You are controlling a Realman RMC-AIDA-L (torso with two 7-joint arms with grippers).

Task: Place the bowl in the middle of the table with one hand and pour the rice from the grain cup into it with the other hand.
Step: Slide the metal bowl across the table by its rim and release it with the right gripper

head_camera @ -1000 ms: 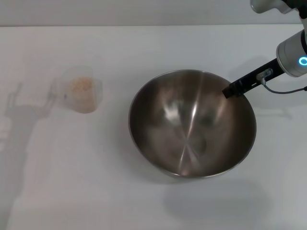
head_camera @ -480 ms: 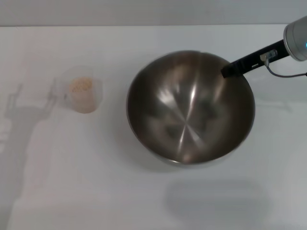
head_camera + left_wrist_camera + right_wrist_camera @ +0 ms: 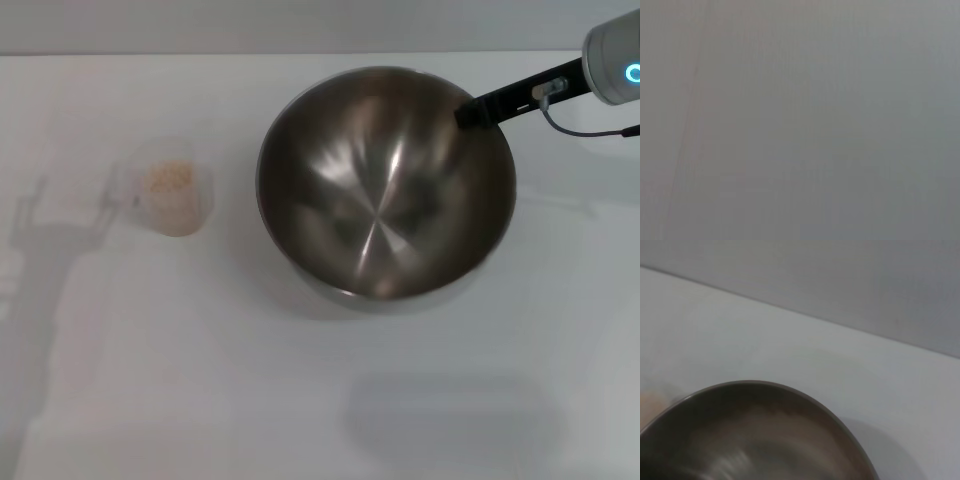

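The bowl [image 3: 380, 200], a large shiny steel one, hangs tilted a little above the white table [image 3: 200, 380], right of centre; its shadow lies below it. My right gripper [image 3: 468, 112] is shut on the bowl's far right rim, with a black finger inside the rim. The right wrist view shows the bowl's rim [image 3: 770, 386] close up. The grain cup [image 3: 178, 190], small and clear, stands upright at the left with the rice [image 3: 168, 178] in it. My left gripper is out of view; the left wrist view shows only plain grey.
The table's far edge [image 3: 200, 54] meets a grey wall. A cable [image 3: 585, 130] hangs from my right wrist. Faint arm shadows lie on the table's left side [image 3: 40, 230].
My right gripper has carried the bowl toward the far side of the table and lifted it. The grain cup has not moved.
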